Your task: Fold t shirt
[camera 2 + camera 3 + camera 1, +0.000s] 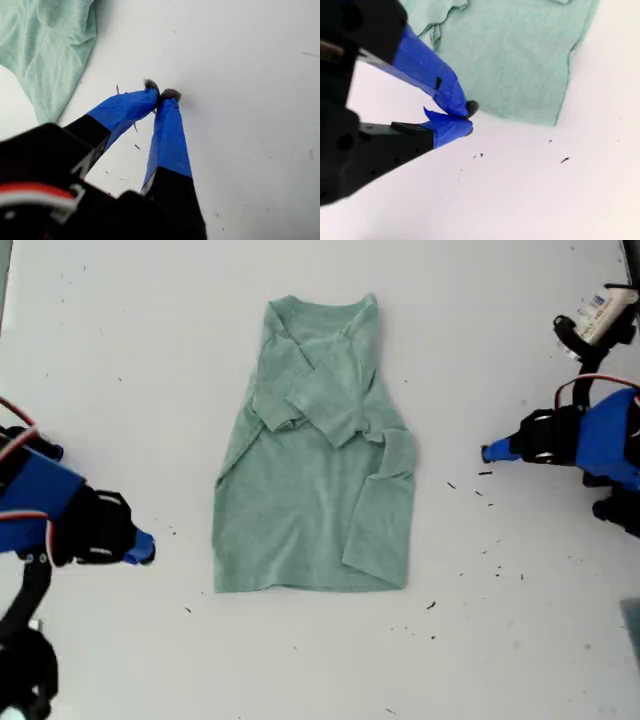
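Observation:
The pale green t shirt [310,490] lies flat in the middle of the white table [120,360], neckline at the far end, both sleeves folded inward across the chest. My first gripper [490,452] hovers at the exterior view's right, a short way off the shirt's side. Its blue-taped fingertips [162,94] meet over bare table, and a piece of the t shirt [45,50] lies beyond them. My second gripper [143,546] is at the exterior view's left, near the shirt's lower corner [555,120]. Its tips [467,117] are shut and hold nothing, just short of the hem.
Small dark specks [452,485] dot the table around the shirt's right side and front in the exterior view. A white labelled object [603,312] on a black mount stands at that view's upper right. The second arm's black base [25,670] fills its lower left corner.

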Available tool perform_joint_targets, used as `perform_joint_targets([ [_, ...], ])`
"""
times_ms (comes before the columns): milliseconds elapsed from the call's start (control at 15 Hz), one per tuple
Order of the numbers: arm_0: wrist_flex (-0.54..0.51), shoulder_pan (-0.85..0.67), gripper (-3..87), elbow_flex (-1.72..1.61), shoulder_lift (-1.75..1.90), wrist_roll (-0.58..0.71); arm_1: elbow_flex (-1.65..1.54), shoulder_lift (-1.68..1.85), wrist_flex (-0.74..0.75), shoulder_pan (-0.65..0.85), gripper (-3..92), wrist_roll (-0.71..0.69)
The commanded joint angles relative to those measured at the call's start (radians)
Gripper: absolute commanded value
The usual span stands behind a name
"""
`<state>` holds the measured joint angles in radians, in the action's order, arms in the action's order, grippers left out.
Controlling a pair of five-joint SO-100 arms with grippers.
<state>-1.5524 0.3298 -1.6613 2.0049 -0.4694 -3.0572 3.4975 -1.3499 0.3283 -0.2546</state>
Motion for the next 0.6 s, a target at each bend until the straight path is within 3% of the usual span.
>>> perform_joint_targets([
  [0, -0.021, 0.011, 12.4, 0.207, -0.083, 0.044, -0.043, 0.008, 0.0, -0.003, 2.2, 0.014],
  [67, -0.023, 0.014, 23.4, 0.233, -0.097, 0.055, -0.043, 0.008, 0.0, -0.008, 2.2, 0.015],
  [200, -0.021, 0.002, 28.5, 0.255, -0.123, 0.094, -0.043, 0.008, 0.0, -0.014, 2.2, 0.02],
  [533, 0.025, -0.071, 30.5, 0.089, -0.282, 0.094, -0.043, 0.008, 0.0, -0.034, 2.2, 0.029],
])
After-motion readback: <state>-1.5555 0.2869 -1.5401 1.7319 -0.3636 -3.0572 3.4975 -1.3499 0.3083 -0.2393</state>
